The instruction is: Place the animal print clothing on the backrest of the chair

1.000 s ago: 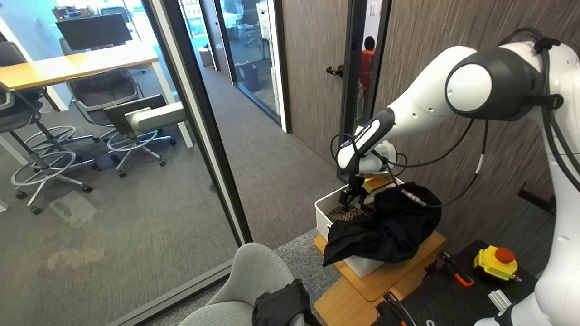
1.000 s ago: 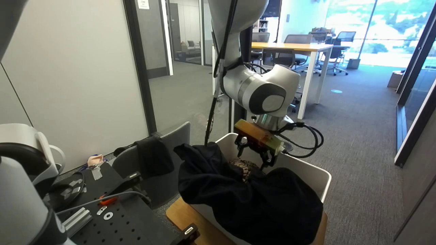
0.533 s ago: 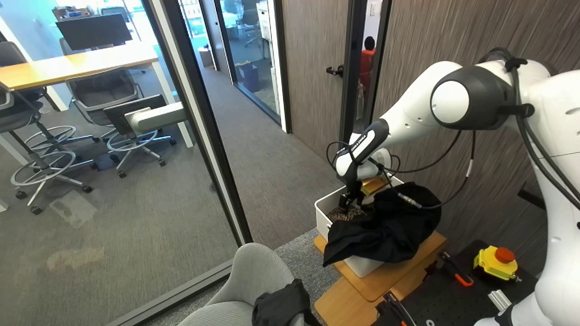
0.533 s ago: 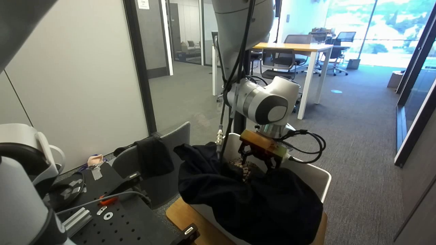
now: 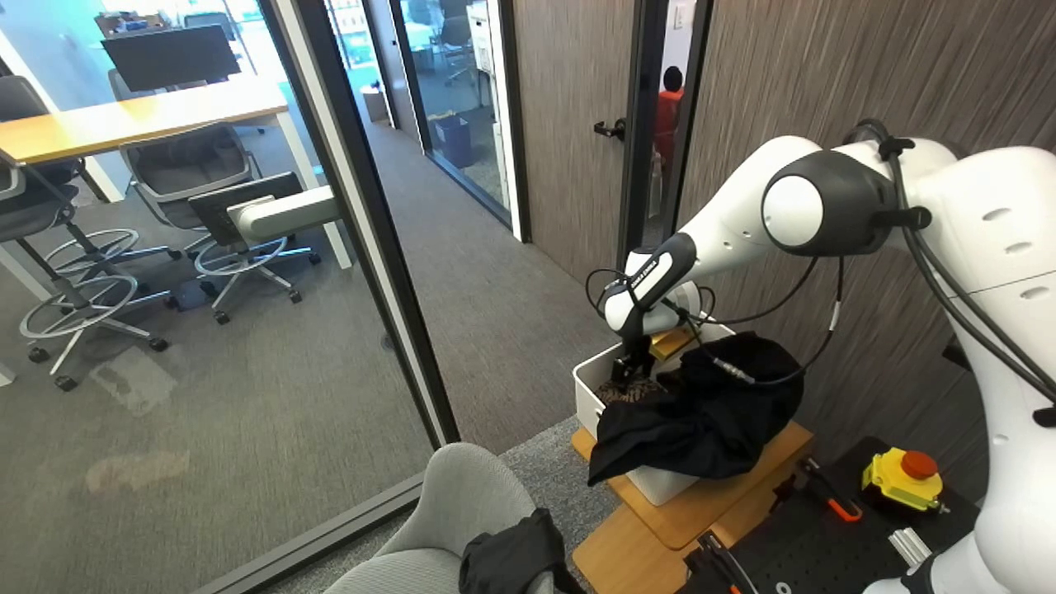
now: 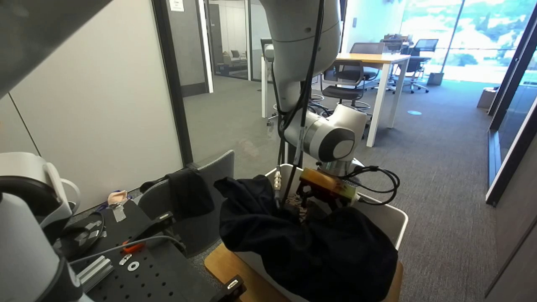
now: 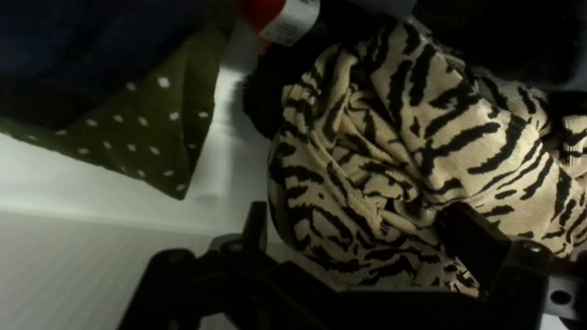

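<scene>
Change of state: in both exterior views the claw [image 7: 354,213] has descended deeper into the white bin [image 5: 586,406]. The contents and the bin itself show no shift.

Claw state: the jaws stand wide apart and hold nothing. In the wrist view, one jaw is beside the animal print clothing [image 7: 412,160] at its 8 o'clock; the other overlaps the fabric at 5 o'clock. Contact cannot be confirmed.

Location: the clothing lies crumpled inside the bin, at the bin's 10 o'clock in an exterior view. A dark cloth [image 5: 709,412] covers the bin from about 2 to 7 o'clock. A green dotted cloth [image 7: 151,133] lies at the clothing's 9 o'clock in the wrist view. The bin stands on the surface [image 5: 701,513].

Consequence: the approach appears nearly complete; the grasp is not yet made. Closing should gather a fold. Caution: lifting may drag the dark cloth along. The likely destination, the backrest [image 5: 470,491] of the grey chair [image 5: 404,571], is at the bin's 8 o'clock in the same view.
</scene>
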`<move>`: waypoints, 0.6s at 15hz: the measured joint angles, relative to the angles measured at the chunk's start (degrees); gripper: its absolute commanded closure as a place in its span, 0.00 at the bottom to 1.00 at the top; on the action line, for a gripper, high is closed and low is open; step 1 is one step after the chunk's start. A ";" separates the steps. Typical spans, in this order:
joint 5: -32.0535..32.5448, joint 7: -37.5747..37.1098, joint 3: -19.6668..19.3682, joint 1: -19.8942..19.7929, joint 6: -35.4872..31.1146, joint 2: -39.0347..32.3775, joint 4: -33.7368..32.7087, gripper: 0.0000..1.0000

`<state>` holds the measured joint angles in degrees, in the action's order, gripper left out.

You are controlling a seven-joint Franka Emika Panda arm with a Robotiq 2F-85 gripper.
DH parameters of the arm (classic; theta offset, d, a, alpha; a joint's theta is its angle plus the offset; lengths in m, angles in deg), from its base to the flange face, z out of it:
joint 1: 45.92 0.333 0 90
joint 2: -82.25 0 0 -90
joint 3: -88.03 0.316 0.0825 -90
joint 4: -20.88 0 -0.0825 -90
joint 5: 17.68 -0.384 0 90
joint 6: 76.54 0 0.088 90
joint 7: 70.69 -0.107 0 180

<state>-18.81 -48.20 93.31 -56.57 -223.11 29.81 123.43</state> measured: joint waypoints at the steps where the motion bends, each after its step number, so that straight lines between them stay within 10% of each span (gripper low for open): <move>1: 0.10 0.00 0.08 0.13 0.00 -0.54 -0.61 0.00; 9: 0.53 0.01 0.23 0.59 0.16 -1.00 -1.52 0.00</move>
<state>-18.28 -48.19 93.54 -55.98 -222.95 28.82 121.91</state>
